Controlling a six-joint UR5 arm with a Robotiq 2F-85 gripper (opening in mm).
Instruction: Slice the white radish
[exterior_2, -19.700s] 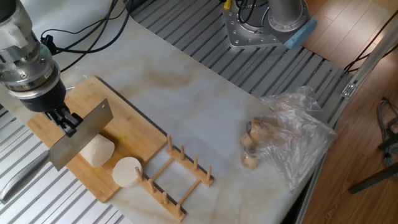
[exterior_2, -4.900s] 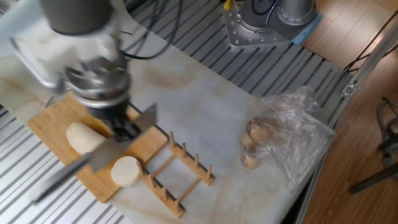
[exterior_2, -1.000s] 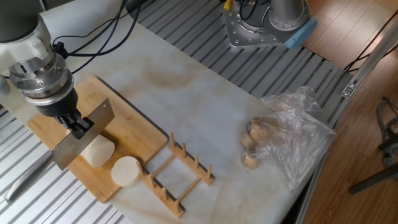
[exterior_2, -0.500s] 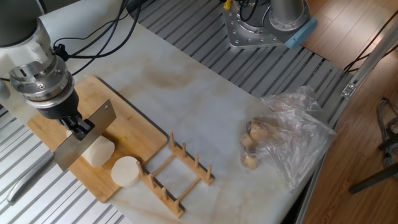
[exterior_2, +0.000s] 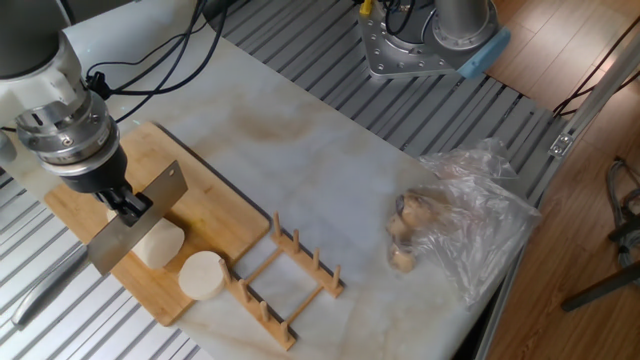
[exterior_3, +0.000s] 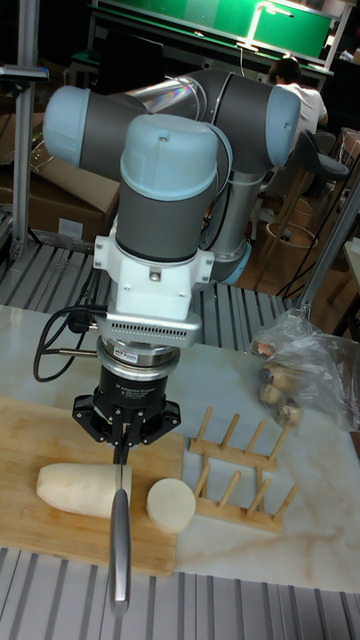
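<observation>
Your gripper (exterior_2: 124, 203) sits at the left of the fixed view, fingers clamped on the spine of the knife (exterior_2: 135, 218). In the tall view the same gripper (exterior_3: 122, 432) shows narrow jaws pinching the blade, with the knife (exterior_3: 119, 540) running down toward the bottom of the frame.

White radish (exterior_2: 160, 243): long stub on the bamboo cutting board (exterior_2: 215, 205), lower left of the fixed view, partly behind the blade. One cut piece (exterior_2: 203, 275) stands on its flat end just beside it, close to the wooden rack (exterior_2: 290, 280). The tall view shows the stub (exterior_3: 83, 489) lying on its side, the blade crossing its right end, the cut piece (exterior_3: 171, 504) to the right.

Change over the last second: the blade has dropped slightly and shifted a little right, then held; the last half second shows almost no movement. A few seconds ago the knife was over near the cut piece, so it has come back onto the stub.

Reading: you're lined up for the next slice, one cut done, most of the radish left. Whether the edge has bitten into the flesh yet can't be told.

Bag of brown lumps (exterior_2: 455, 225) at right, untouched.
</observation>
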